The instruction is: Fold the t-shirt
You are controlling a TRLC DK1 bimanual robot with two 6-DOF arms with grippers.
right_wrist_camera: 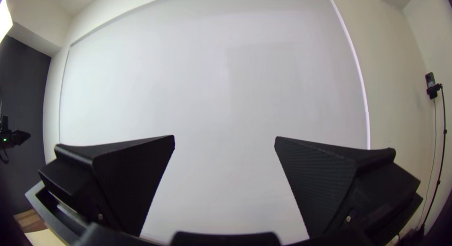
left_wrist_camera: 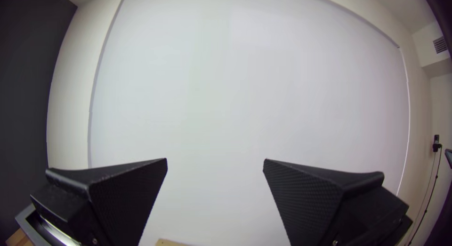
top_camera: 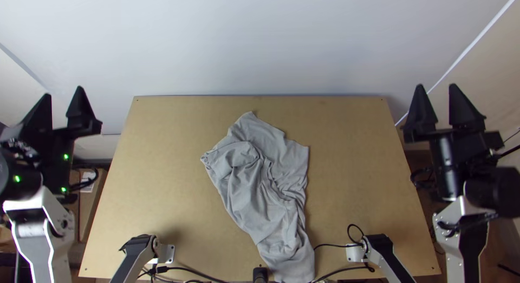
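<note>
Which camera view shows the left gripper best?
The left wrist view: the left gripper appears close up, textured fingers wide apart. The top view shows it from above, beside the table; the right wrist view, small and far off.

The table (top_camera: 162,153) is viewed steeply from high over its near edge, between the left fingers (top_camera: 79,107) and the right fingers (top_camera: 420,107). From each wrist, the view is directed outward past its own fingers, seen large and close, toward a broad pale wall (left_wrist_camera: 212,86). That wall and a thin stand (right_wrist_camera: 444,131), beyond the fingers, are shared by both wrist views.
</note>
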